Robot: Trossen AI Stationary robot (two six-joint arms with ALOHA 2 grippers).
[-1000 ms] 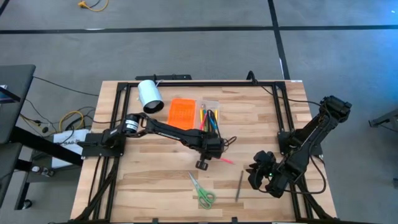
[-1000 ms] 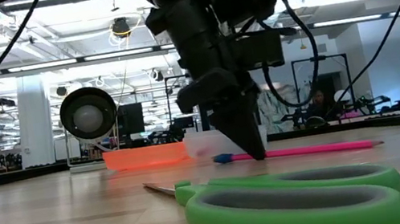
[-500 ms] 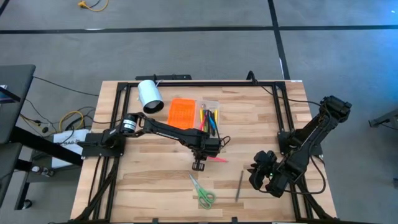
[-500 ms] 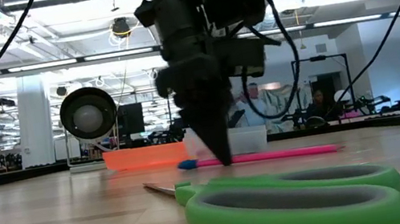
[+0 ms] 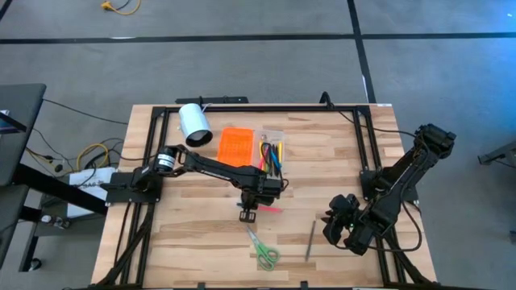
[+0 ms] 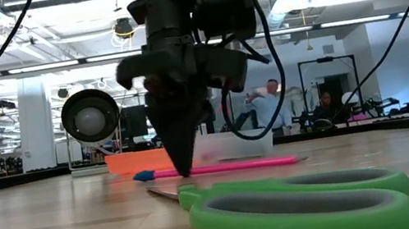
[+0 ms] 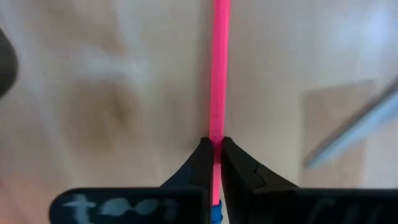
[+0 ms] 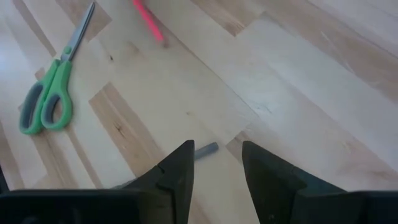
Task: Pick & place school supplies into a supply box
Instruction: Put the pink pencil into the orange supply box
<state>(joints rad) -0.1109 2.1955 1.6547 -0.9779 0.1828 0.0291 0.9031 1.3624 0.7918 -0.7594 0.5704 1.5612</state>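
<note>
I have the left pincer (image 5: 247,211) closed on the pink pencil (image 7: 220,68), gripping it close to its blue-capped end; the rest of the shaft runs out ahead of the fingers (image 7: 200,163). In the low view the pencil (image 6: 222,167) lies level at table (image 5: 201,234) height, between the green scissors (image 6: 294,203) and the supply box (image 5: 270,150).

The box sits toward the far side of the table, its clear tray already holding several pens and its orange lid (image 5: 235,146) lying open beside it, with a white cylinder (image 5: 193,124) further out.

Handling, in my judgement: the pencil is light, stiff and smooth — an end grip lets the long free part swing or droop, so I would carry it slowly and keep it lined up with the tray's length. The scissors are heavier; best taken across the blades near the pivot.

The right pincer (image 8: 216,163) waits open at the near right, above a grey pencil (image 5: 310,240) not yet collected.
</note>
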